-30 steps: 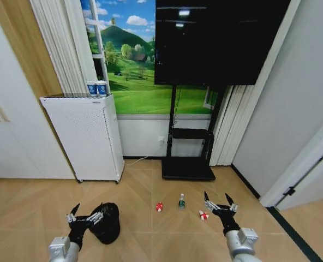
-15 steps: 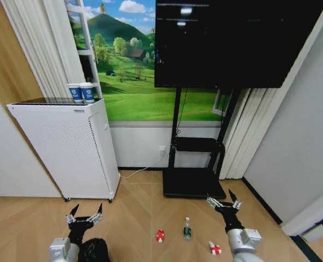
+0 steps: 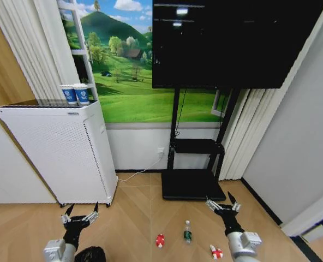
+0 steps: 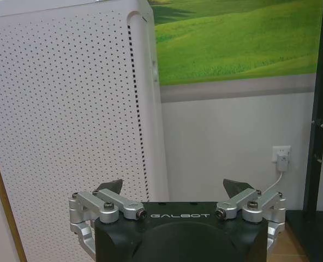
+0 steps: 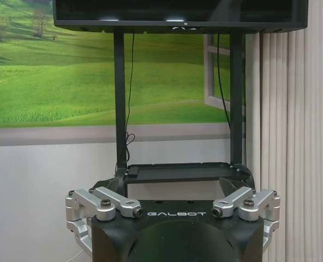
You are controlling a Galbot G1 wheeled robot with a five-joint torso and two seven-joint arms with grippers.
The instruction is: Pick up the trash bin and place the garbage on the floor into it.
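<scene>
The trash bin [image 3: 89,255], black with a glossy liner, peeks in at the bottom edge of the head view on the parquet floor [image 3: 134,224]. My left gripper [image 3: 83,208] hovers open just above and behind it, holding nothing. The garbage lies in a row on the floor: a red-and-white piece [image 3: 160,240], a small clear bottle [image 3: 187,232] lying on its side, and a second red-and-white piece [image 3: 216,252]. My right gripper [image 3: 222,202] is open above that last piece. The left wrist view has the left gripper [image 4: 174,188] open; the right wrist view has the right gripper [image 5: 172,185] open.
A tall white perforated appliance [image 3: 58,150] [image 4: 69,109] stands at the left with two blue paper cups [image 3: 75,94] on top. A black TV stand [image 3: 193,183] [image 5: 178,172] with a low base sits ahead against the wall, beside white curtains [image 3: 235,136].
The head camera has moved forward, so the whole picture shifted: bin and garbage slid toward the bottom edge. Both grippers stay open and empty.
</scene>
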